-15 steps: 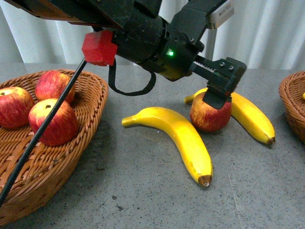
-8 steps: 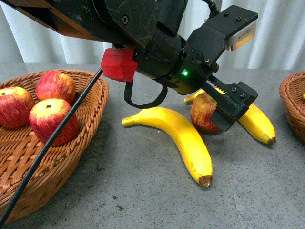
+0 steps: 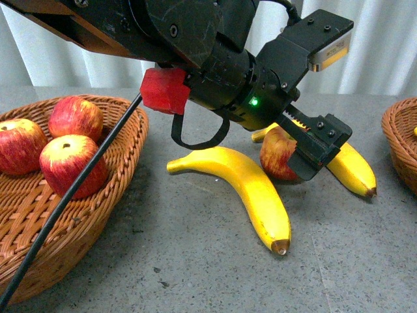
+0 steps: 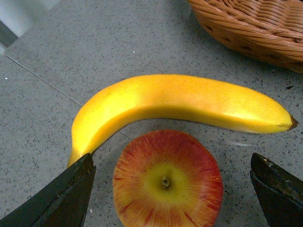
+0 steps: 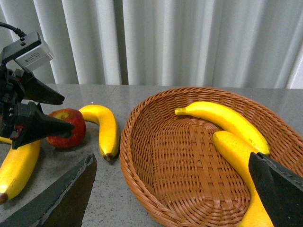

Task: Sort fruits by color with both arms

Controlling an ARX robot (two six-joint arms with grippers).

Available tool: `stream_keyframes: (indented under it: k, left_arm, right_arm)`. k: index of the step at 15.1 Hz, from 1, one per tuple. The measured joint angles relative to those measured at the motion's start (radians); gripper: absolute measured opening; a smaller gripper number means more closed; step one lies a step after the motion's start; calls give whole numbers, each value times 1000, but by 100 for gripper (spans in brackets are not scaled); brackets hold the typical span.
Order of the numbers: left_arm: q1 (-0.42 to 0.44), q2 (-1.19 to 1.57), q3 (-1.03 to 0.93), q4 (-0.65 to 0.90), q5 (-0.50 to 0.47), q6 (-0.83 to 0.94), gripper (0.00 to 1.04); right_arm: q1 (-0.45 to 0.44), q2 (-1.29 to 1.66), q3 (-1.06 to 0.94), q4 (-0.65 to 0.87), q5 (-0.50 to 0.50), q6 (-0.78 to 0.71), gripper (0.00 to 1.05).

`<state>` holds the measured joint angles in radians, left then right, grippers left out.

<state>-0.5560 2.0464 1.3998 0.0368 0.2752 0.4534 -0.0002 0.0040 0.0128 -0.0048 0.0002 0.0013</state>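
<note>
Left gripper (image 4: pixel 169 198) spread wide around the apple (image 3: pixel 275 156), centre-right of front view, no squeeze yet.
Keep the stem dimple centred between the fingers, close gently, and stay clear of the banana (image 4: pixel 180 101) just beside it. Right gripper (image 5: pixel 170 187) also released, near the right basket (image 5: pixel 142 118).

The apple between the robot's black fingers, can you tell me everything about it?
The apple is round and red with yellow streaks, and a yellowish dimple holding a tiny brown stem faces up. Its skin looks smooth. It sits upright on the grey speckled table, inside the open left gripper, whose two black fingers stand apart from it on both sides. A yellow banana curves close beside it; whether they touch is unclear.
</note>
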Motion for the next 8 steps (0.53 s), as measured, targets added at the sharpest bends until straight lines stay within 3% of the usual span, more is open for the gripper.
stream_keyframes:
  k: [8]
  left_arm:
    - [21,97,43,-2,6,-35,98]
  right_arm:
    - [0,0,0,0,0,0,98]
